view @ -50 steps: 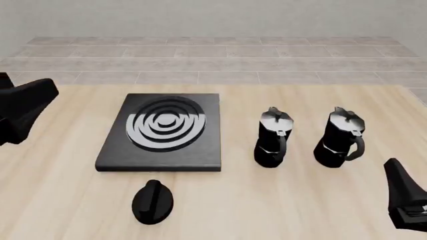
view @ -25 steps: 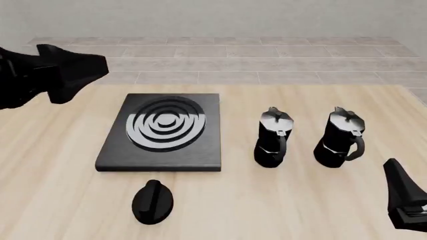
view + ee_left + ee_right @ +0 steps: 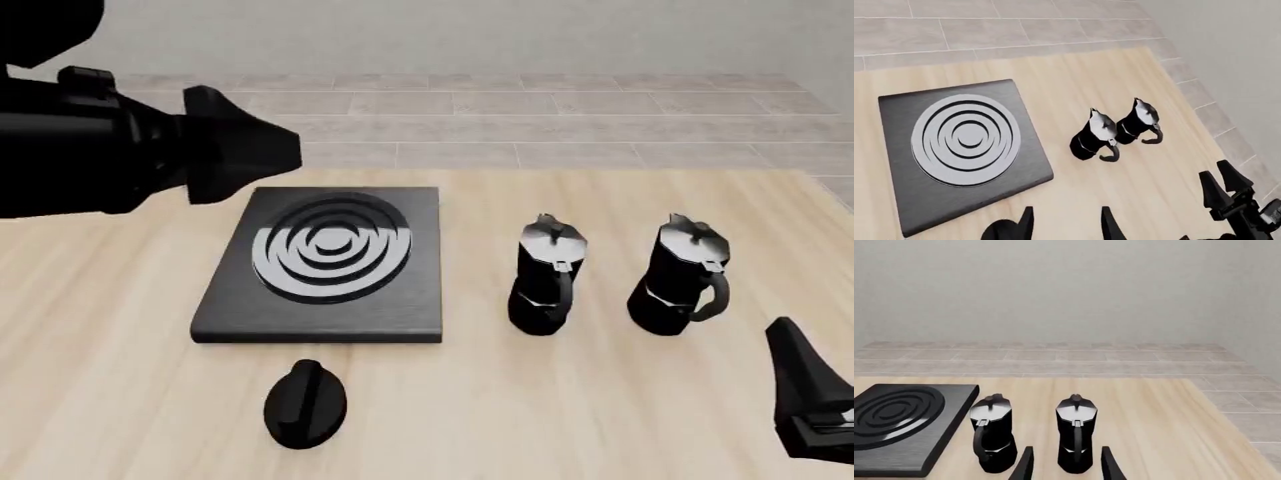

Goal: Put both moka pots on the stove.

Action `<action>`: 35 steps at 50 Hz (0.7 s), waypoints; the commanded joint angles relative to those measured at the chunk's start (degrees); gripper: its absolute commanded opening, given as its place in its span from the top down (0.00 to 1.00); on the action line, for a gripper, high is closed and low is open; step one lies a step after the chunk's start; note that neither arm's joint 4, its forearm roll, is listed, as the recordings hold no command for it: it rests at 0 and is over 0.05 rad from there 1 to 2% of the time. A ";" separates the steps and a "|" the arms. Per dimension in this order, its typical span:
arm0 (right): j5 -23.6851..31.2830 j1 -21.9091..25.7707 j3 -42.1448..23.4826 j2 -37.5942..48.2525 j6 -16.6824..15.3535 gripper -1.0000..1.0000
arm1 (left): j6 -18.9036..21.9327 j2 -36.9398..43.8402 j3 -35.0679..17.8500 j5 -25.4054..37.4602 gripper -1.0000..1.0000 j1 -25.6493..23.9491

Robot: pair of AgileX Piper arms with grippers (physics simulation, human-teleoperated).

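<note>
Black left pincer (image 3: 247,150) hangs spread and empty above the tabletop (image 3: 107,330), over the stove's (image 3: 327,262) far-left corner. That stove lies below it and to its right; a teardrop knob (image 3: 306,403) sits nearer the arms. Right of the stove, two pots stand upright side by side: left pot (image 3: 545,275), then right pot (image 3: 683,275), neither on the burner. Right pincer (image 3: 1064,462), fingers parted, hangs just short of the right pot.

A pale wooden table (image 3: 601,400) with fine grain stands before a floor of grey-beige rectangular tiles (image 3: 534,110), which runs back to a plain, evenly lit, off-white wall (image 3: 1067,290).
</note>
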 commanded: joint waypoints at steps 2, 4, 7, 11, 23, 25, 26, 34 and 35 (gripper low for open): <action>-0.25 -0.01 0.10 0.15 0.00 0.00 | -1.45 4.04 -2.52 1.10 0.00 -1.71; -0.26 0.00 0.10 0.16 0.01 0.00 | -2.87 5.25 -3.45 1.32 0.00 -2.19; -0.26 0.01 0.10 0.16 -0.01 0.00 | -2.72 6.66 -4.25 0.64 0.00 -2.58; -0.27 0.01 0.10 0.19 0.00 0.00 | -4.31 8.48 -4.91 -1.61 0.00 -3.48; -0.27 0.02 0.10 0.17 0.00 0.00 | -6.79 13.46 -7.60 -5.59 0.00 -5.78; -0.27 0.00 0.10 0.18 0.01 0.00 | -7.14 14.12 -7.73 -6.03 0.00 -6.03; -0.27 0.00 0.10 0.18 0.01 0.00 | -7.14 14.12 -7.73 -6.03 0.00 -6.03; -0.26 -0.01 0.10 0.16 0.01 0.00 | -7.90 16.96 -8.19 -8.31 0.00 -6.73; -0.27 0.00 0.10 0.19 0.00 0.00 | -8.16 17.33 -8.13 -8.68 0.00 -6.86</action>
